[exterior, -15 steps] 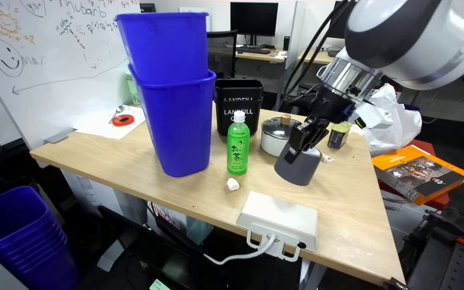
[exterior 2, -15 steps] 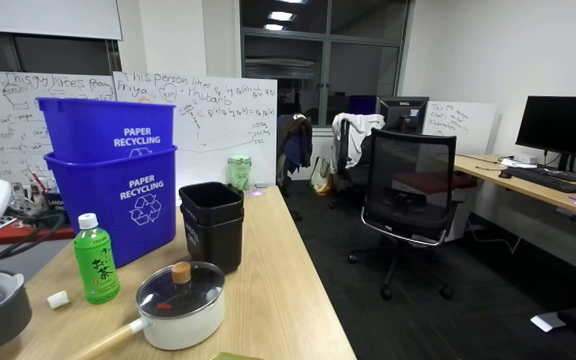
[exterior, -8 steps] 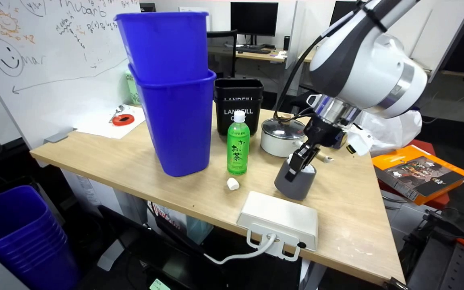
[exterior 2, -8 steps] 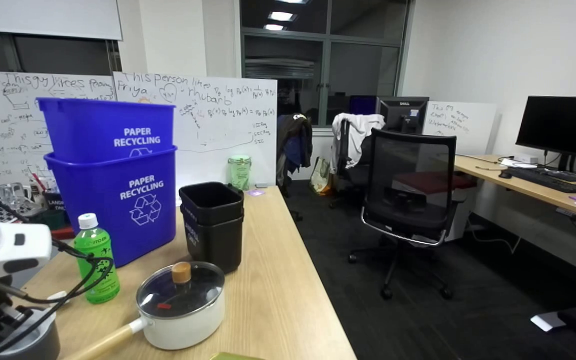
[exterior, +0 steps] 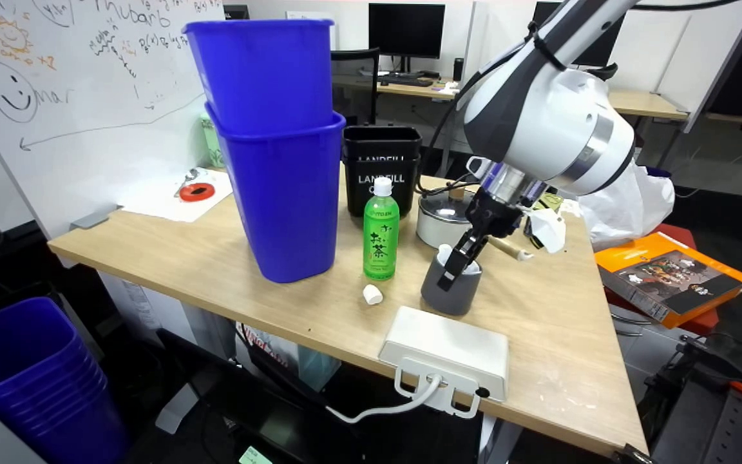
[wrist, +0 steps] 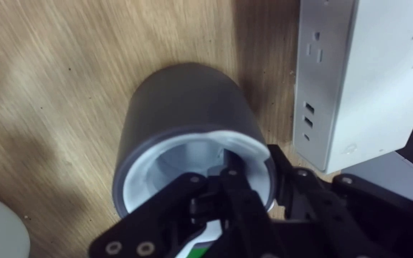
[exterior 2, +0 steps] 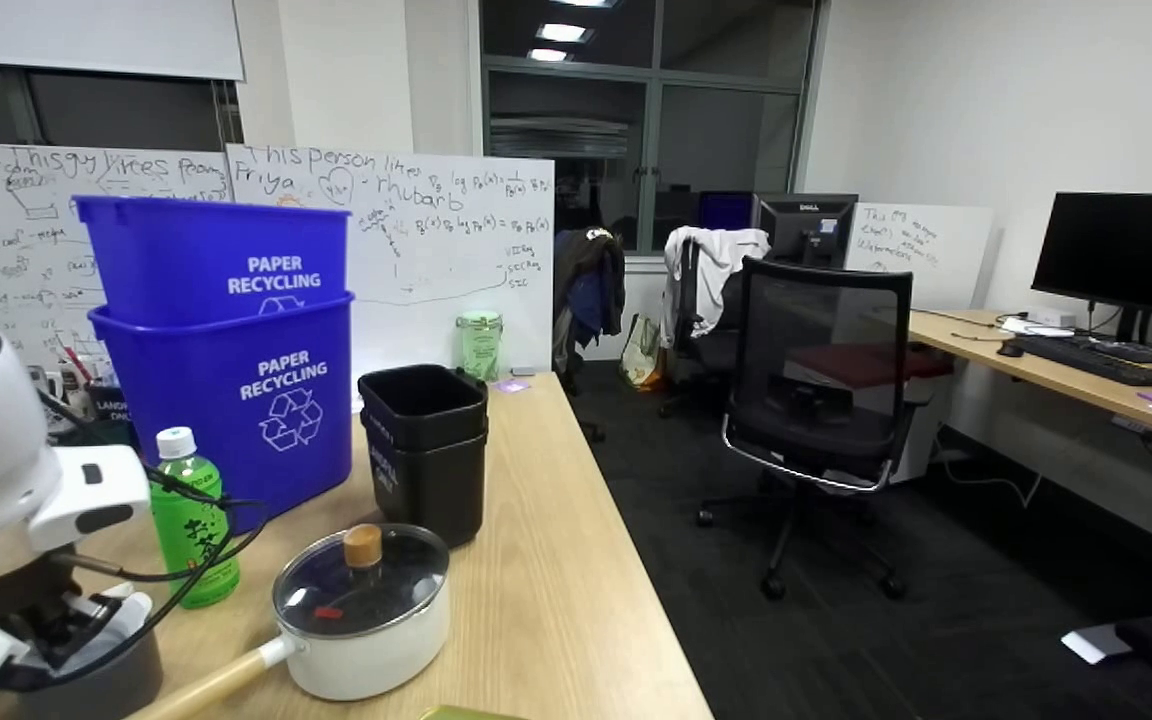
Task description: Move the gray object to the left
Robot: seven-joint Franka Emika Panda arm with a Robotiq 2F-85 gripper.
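The gray object [exterior: 449, 295] is a squat dark gray cup with a white inside. It stands or hangs just behind the flat white box; whether its base touches the table is not certain. It shows partly in an exterior view [exterior 2: 114, 690], cut by the bottom edge. In the wrist view the gray object [wrist: 188, 102] fills the middle, its opening facing my gripper [wrist: 256, 157]. One finger is inside the cup and one outside, with the cup wall between them. My gripper also shows in both exterior views [exterior: 458, 261] [exterior 2: 61, 630]; its inner fingertip is hidden.
The green bottle [exterior: 380, 238] stands left of the cup, with a small white piece [exterior: 372, 294] before it. The flat white box [exterior: 446, 351] lies at the table edge. The lidded pot [exterior 2: 366, 640] and blue bins [exterior: 274, 193] stand nearby.
The cup and gripper have moved together, leftward and lower in the view over the table, closer to the bottle. The arm has swung along. Bottle, pot and box have not moved.
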